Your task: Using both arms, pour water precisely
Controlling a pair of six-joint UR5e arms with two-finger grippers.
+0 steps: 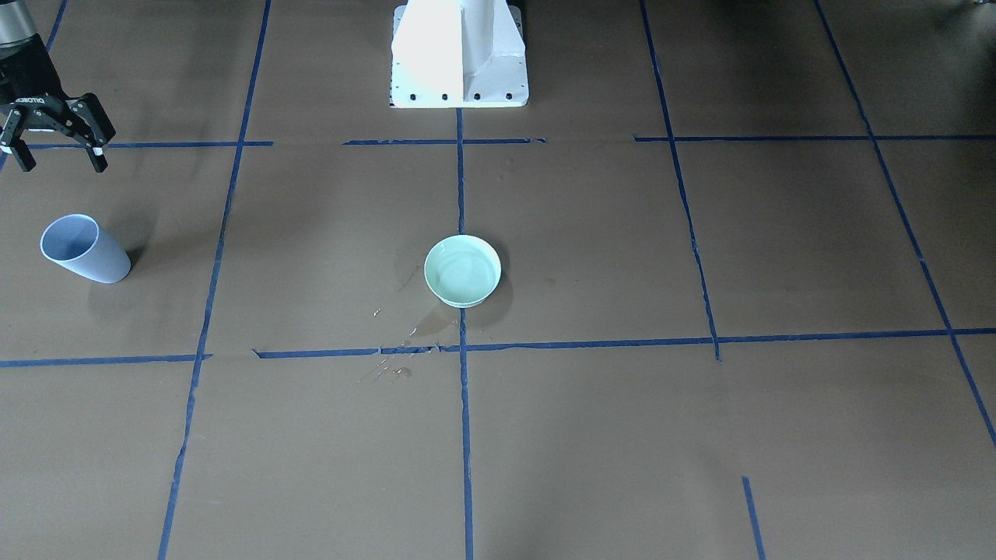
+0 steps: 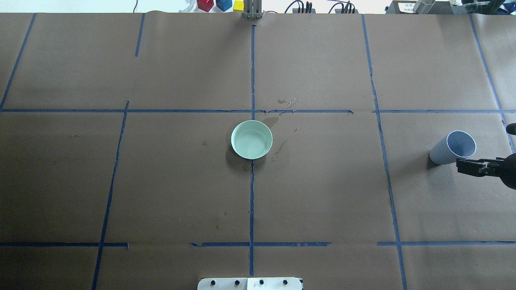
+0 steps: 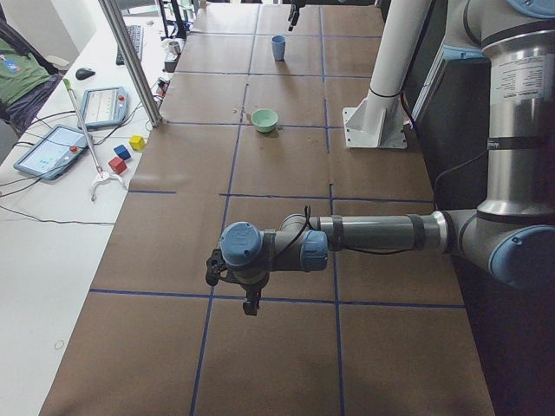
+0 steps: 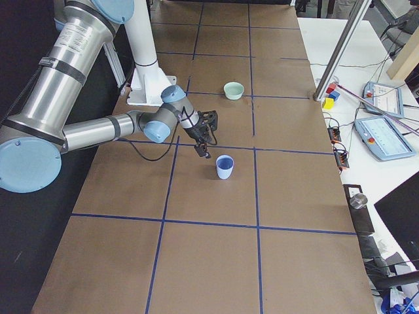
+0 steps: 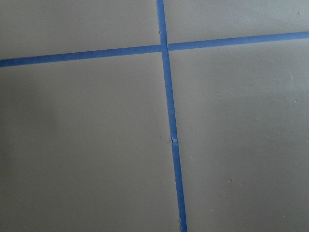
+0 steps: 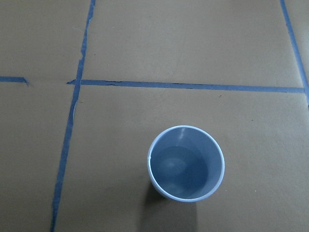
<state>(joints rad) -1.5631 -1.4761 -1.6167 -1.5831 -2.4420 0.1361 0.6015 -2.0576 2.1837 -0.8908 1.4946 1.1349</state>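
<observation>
The blue cup [image 1: 105,264] of water [image 6: 181,170] stands near the spread right jaws, untouched.

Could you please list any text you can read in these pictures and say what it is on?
"ROBOTIQ", upright in white, on the black two-finger right gripper.
White label at the overhead view's top right: too small to read.
Print on the silver-grey left arm: blurred.

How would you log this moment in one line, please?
right claw open, near blue cup, not touching | cup upright, water inside | green bowl centre, spill beside | left claw state unclear
</observation>
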